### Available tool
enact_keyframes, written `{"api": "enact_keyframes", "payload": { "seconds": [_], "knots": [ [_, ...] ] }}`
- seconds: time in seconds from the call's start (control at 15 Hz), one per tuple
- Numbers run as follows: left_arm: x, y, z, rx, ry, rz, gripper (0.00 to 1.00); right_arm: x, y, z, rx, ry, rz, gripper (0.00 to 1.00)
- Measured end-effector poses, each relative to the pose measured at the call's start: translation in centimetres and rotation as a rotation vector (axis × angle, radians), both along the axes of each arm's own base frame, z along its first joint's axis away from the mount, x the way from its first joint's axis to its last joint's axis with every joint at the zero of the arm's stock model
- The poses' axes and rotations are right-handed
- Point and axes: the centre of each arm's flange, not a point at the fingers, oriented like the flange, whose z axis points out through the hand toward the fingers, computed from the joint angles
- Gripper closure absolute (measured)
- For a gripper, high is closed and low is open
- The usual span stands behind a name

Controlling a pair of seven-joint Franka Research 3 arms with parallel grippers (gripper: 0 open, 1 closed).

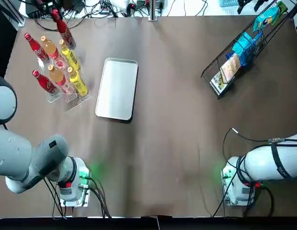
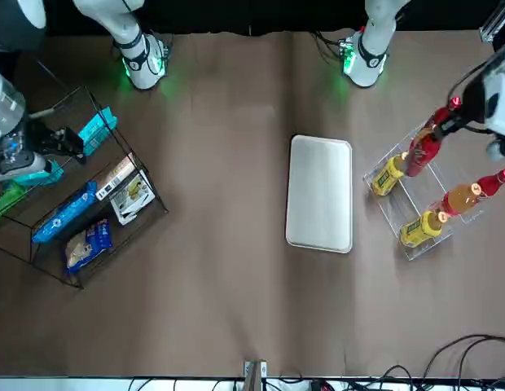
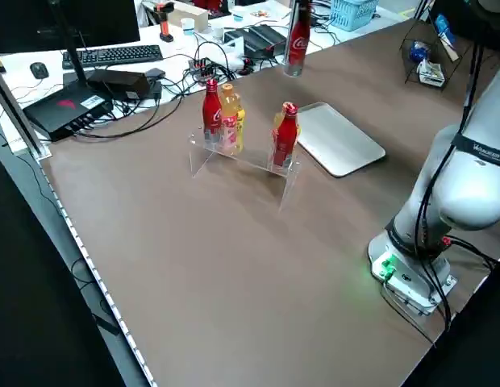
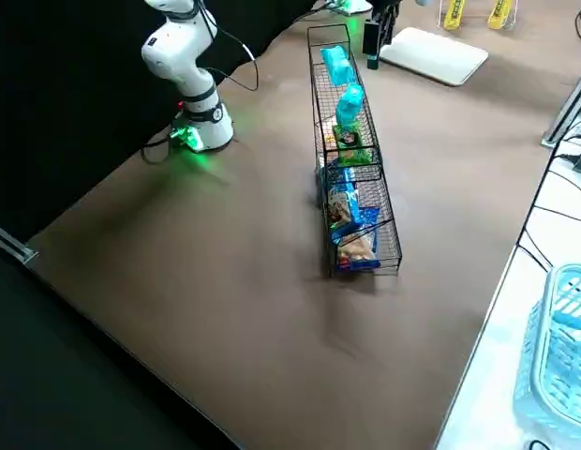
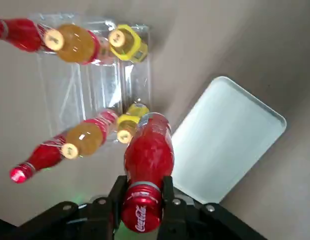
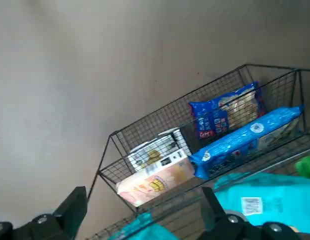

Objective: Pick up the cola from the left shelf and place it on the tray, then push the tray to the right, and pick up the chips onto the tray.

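Reaching from its base at the near left corner of the table (image 1: 177, 143), the left arm (image 1: 24, 158) bends out past the table's left edge and extends toward the far left. The left gripper (image 5: 143, 200) points downward. Its fingers (image 5: 117, 192) are clamped on a red cola bottle (image 5: 147, 155), one on each side. The bottle hangs roughly upright in the air above the clear acrylic shelf (image 1: 74, 101) and touches nothing but the fingers. Six other bottles (image 1: 57, 74) stand in the shelf: two red, two orange, two yellow.

The silver tray (image 1: 117, 88) lies flat just beside the shelf, on its right, with a narrow gap between them.

The right arm (image 1: 268, 160) rises from its base at the near right corner and runs out beyond the table's right edge. The right gripper (image 6: 145, 220) hovers above the wire basket (image 6: 145, 130) at the far right, spread wide and holding nothing. A blue snack bag (image 6: 222, 112) lies inside the basket among other packets.
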Motion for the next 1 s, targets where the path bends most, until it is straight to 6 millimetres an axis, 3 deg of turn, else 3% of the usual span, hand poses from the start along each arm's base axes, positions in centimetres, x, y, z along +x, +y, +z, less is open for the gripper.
{"api": "enact_keyframes", "payload": {
  "seconds": [0.13,0.4,0.53,0.6,1.0],
  "knots": [
    [0.3,-1.3,-0.9,-0.038,0.020,-0.002,0.67,0.1,-1.6,0.3,-0.002,-0.009,0.053,0.00],
    [2.0,-2.0,-3.7,-0.084,0.023,-0.016,0.67,0.2,-4.7,1.2,-0.009,-0.033,0.143,0.00],
    [2.5,-2.9,-6.2,-0.095,0.047,-0.031,0.67,0.2,-5.4,2.1,-0.015,-0.052,0.190,0.00],
    [2.8,-4.4,-8.7,-0.102,0.047,-0.049,0.67,0.2,-5.4,2.5,-0.019,-0.058,0.242,0.00],
    [1.8,-9.8,-15.7,-0.101,0.000,-0.048,0.67,0.1,-7.3,2.5,-0.074,-0.050,0.304,0.00]
  ]
}}
